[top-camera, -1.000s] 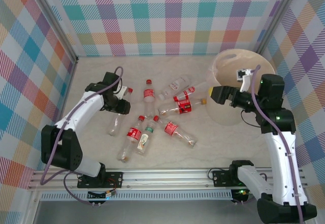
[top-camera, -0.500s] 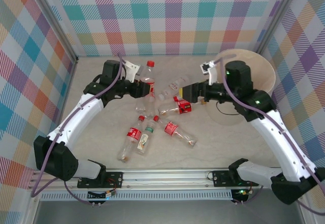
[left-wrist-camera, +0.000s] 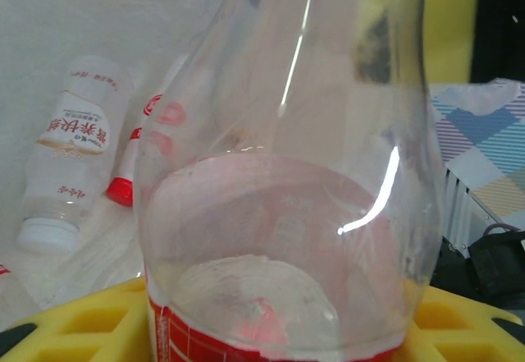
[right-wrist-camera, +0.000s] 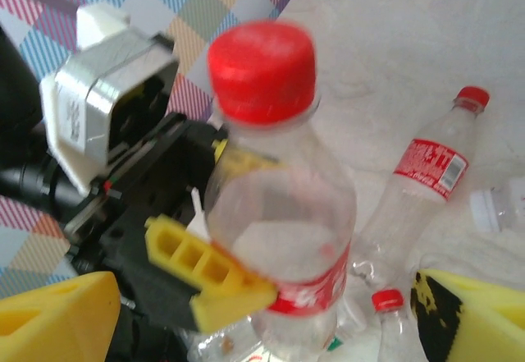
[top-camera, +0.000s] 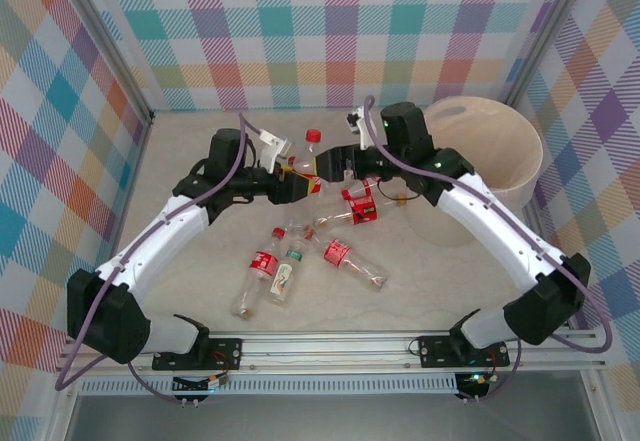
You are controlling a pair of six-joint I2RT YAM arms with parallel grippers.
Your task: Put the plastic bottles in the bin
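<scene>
My left gripper [top-camera: 298, 185] is shut on a clear plastic bottle [top-camera: 308, 161] with a red cap and red label, held upright above the table's middle. In the left wrist view this bottle [left-wrist-camera: 287, 173] stands between my yellow fingers [left-wrist-camera: 74, 321]. My right gripper [top-camera: 325, 164] is open and faces the same bottle [right-wrist-camera: 283, 231] from the right, which stands between its yellow pads [right-wrist-camera: 57, 317] without touching them. Several more bottles [top-camera: 290, 261] lie on the table below. The bin [top-camera: 495, 146] stands at the far right.
A red-labelled bottle [right-wrist-camera: 418, 177] and a white-labelled bottle [left-wrist-camera: 70, 144] lie on the table under the raised one. Checked walls close in the back and both sides. The two arms meet over the table's middle.
My left arm has lifted the bottle off the table and carried it right. My right arm has swung from the bin leftward to that bottle, its jaws narrowing slightly.
</scene>
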